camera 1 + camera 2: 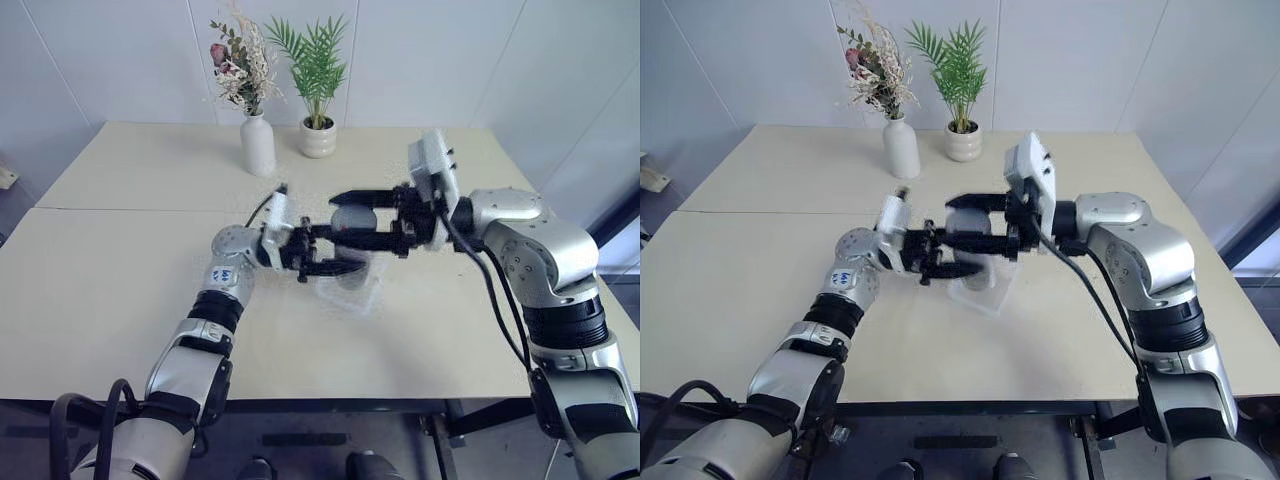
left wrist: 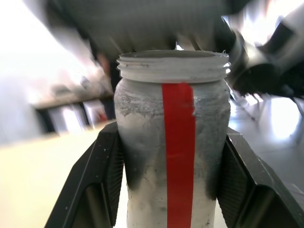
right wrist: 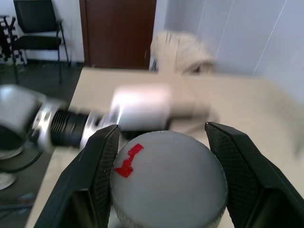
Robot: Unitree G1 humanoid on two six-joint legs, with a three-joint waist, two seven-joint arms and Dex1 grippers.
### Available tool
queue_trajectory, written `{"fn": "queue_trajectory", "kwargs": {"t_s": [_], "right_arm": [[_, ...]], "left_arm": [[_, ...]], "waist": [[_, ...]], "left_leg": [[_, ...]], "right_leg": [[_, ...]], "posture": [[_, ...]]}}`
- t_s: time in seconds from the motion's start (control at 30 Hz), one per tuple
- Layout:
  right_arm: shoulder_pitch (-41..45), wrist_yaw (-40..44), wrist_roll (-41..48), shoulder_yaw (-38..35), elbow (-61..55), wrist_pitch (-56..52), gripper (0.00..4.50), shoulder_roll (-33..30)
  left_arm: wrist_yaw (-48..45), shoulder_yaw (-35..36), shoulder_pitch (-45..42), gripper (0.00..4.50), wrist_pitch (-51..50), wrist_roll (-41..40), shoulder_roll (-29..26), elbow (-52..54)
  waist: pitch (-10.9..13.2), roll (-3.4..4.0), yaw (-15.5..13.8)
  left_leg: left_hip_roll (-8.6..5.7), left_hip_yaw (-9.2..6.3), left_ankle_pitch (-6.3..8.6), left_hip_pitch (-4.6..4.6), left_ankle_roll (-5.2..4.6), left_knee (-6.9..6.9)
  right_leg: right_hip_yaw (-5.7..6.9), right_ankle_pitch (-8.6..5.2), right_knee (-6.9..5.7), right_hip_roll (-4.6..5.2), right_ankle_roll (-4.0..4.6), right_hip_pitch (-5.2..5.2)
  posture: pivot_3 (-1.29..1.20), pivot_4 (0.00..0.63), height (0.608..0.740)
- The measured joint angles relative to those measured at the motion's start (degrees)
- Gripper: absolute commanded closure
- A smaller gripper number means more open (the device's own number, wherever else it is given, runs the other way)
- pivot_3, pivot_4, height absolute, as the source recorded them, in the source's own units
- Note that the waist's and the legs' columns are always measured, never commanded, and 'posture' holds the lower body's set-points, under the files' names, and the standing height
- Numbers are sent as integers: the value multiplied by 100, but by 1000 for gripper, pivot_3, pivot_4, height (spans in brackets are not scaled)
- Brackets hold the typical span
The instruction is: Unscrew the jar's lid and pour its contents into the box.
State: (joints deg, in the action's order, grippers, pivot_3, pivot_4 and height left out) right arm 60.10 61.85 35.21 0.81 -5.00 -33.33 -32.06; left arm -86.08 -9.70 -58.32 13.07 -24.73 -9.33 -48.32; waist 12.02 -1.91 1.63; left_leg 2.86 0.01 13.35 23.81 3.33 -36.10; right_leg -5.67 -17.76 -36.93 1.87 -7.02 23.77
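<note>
Box, clear plastic, sits on surface just below both end effectors; contents can't be made out. L end effector is clamped on jar, held above box. L wrist view: jar mouth open, bare threads, silvery-grey body w/ red stripe; inside not visible. R end effector grips lid, just above jar. R wrist view: grey disc w/ red mark on top. Far back: white vase, plant pot.
</note>
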Motion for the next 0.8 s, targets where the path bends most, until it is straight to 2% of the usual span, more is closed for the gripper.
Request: {"fn": "queue_trajectory", "kwargs": {"t_s": [0.3, 0.47, 0.67, 0.8], "right_arm": [[26, 264, -35, 23, 275, 252, 1935, 126], [37, 228, -85, 12, 287, 316, 1935, 81], [-23, -149, -202, -369, 183, 308, 1935, -344], [-261, -373, -213, -500, 30, 261, 1935, -544]], "left_arm": [[0, -188, 13, 2223, 5, -30, -28, -68], [0, 75, -14, 2223, 12, -31, -6, -122], [4, 662, -414, 2223, -187, -190, -237, 103], [8, 763, -419, 2223, -312, -191, -278, 183]], "waist": [[2, 4, 42], [2, 4, 23], [2, 4, 1], [2, 4, 5]], "left_leg": [[4, 0, -1, 5, 1, -2], [4, 0, -1, 18, 1, -5], [4, 0, -2, 40, 2, -5], [4, 2, -2, 40, 3, -6]], "right_leg": [[-3, 0, -10, -5, 1, 10], [-2, 0, -9, -5, 1, 20], [-2, 0, -16, -5, 1, 44], [-3, 0, -17, -5, 1, 46]], "posture": [[0, 150, 740], [0, 150, 740], [0, 150, 740], [0, 150, 740]]}}
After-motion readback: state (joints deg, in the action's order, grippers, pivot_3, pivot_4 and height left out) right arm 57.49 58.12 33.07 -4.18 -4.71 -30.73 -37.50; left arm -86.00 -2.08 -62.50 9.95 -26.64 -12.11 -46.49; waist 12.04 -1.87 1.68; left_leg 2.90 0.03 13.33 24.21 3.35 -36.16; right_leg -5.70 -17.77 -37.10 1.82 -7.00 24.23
